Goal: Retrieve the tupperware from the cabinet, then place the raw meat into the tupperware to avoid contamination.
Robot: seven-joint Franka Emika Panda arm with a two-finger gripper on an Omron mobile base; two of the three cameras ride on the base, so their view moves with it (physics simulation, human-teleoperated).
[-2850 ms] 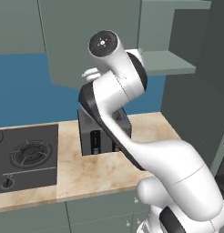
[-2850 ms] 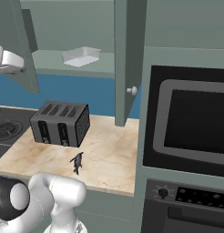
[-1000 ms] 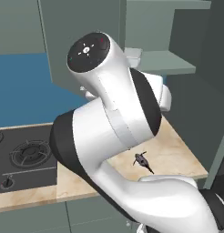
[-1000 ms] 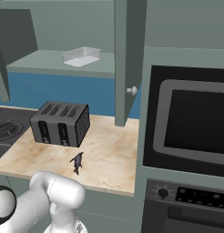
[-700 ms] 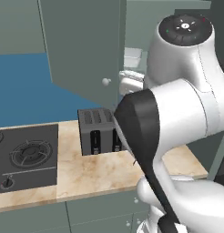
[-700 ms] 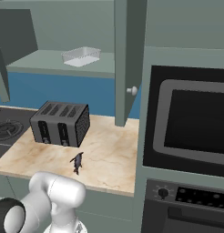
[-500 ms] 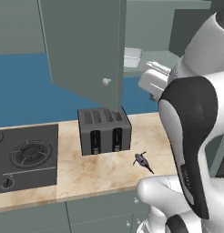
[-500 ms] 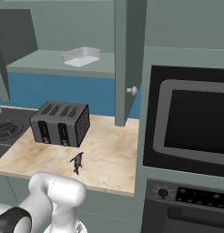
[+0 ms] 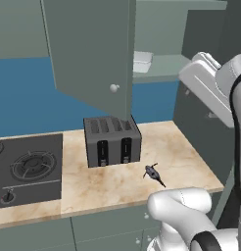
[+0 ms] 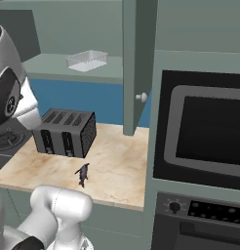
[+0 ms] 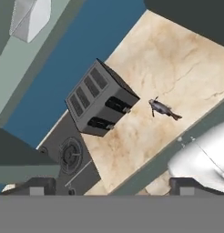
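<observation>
My views are evenly and softly lit, with no glare or bright spots. No shadow shows under the toaster (image 9: 111,141) on the counter (image 9: 181,147). Everything is in focus, though edges look jagged and textures coarse. My hand view is rolled, so the counter runs diagonally.

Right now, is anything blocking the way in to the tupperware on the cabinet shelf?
Nothing visible does. The cabinet doors stand open, and the tupperware sits alone on the shelf, with no object in front of it. The toaster and raw meat lie lower, on the counter.
</observation>
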